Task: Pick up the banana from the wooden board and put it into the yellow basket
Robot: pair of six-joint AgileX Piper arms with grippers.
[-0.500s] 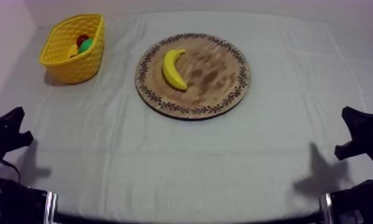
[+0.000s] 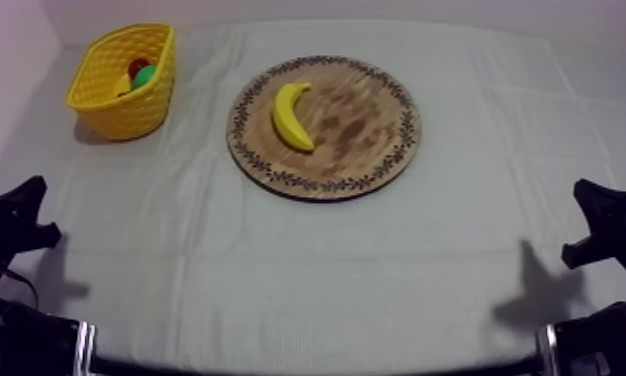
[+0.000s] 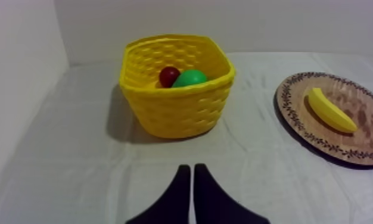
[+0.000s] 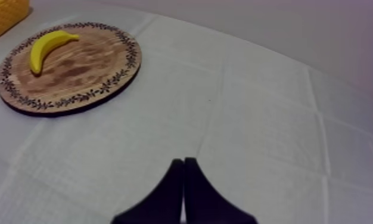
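As the left arm (image 2: 12,225) and the right arm (image 2: 607,225) sit low at the near corners of the surface (image 2: 327,280), I report the following state.

Left jaws: fully closed, holding nothing. In the left wrist view the two black fingers (image 3: 178,199) lie together as a narrow wedge over bare cloth (image 3: 75,167). They point toward the basket (image 3: 177,110) and are well apart from it.

Right jaws: fully closed, holding nothing. In the right wrist view the fingers (image 4: 176,196) form the same narrow wedge over bare cloth (image 4: 272,137), well apart from the board (image 4: 75,74).

Banana (image 2: 292,117): it lies flat on the board (image 2: 377,130), on the half nearer the basket (image 2: 117,110). One tip points toward the far edge of the surface and the other toward the near edge. The inside of the curve faces the middle of the board. It touches nothing but the board.

Board: round, wooden, patterned rim, set at the middle of the far half of the surface.

Basket: yellow, upright, at the far left of the surface. A strip of bare cloth separates it from the board. Inside it I see a small red fruit (image 3: 168,75) and a green fruit (image 3: 190,78), touching each other.
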